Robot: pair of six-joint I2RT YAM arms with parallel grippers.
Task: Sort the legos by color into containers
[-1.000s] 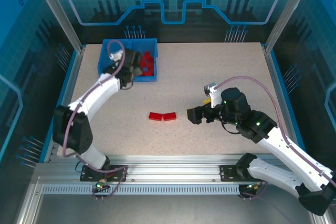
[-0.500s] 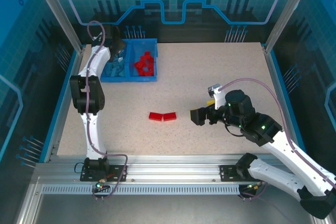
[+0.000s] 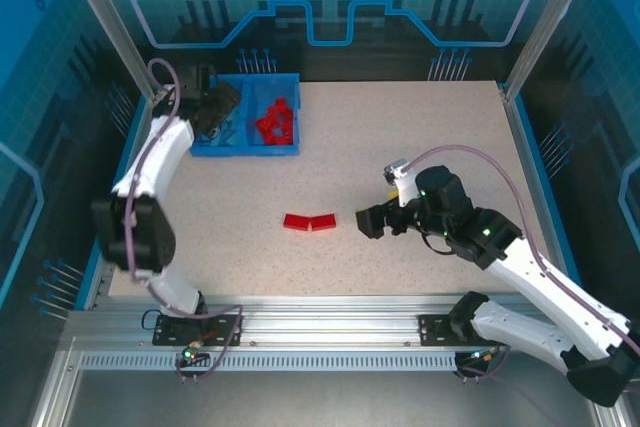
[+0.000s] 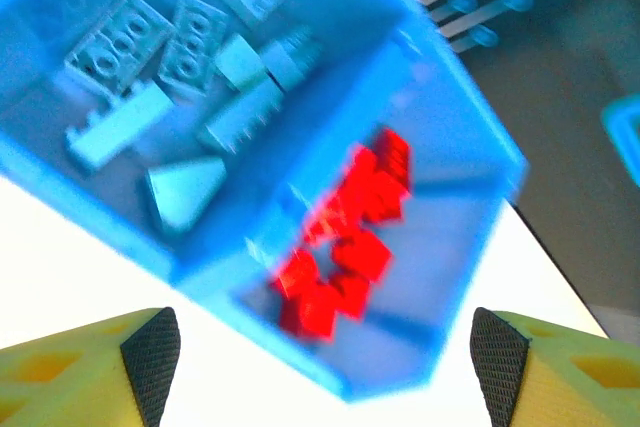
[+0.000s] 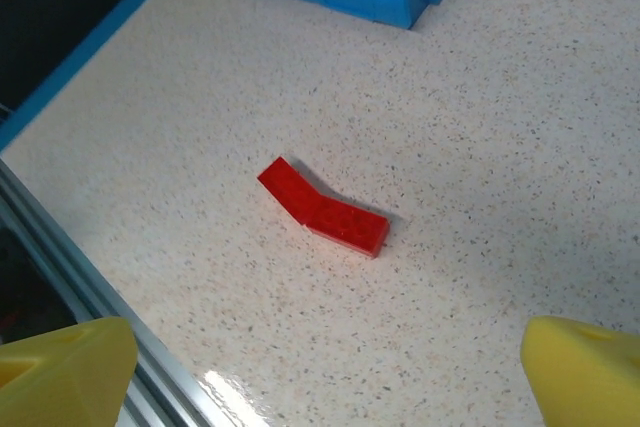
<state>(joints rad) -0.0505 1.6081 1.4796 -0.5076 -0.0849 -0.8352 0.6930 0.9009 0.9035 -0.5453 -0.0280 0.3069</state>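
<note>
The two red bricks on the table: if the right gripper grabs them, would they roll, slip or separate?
The red bricks look flat and hard, so they are probably stiff and unlikely to roll. They touch end to end at an angle; whether they are joined is unclear, so one might stay behind. Their smooth plastic may slip.

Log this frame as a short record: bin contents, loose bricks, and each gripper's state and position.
bin: blue bin, far left corner of the table
left compartment (top view): light blue legos
right compartment (top view): red legos
loose: two red bricks, touching end to end in a shallow V, mid-table
left gripper: open, empty, above the bin
right gripper: open, empty, just right of the loose bricks, pointing at them
left to sort: the two loose red bricks
</note>
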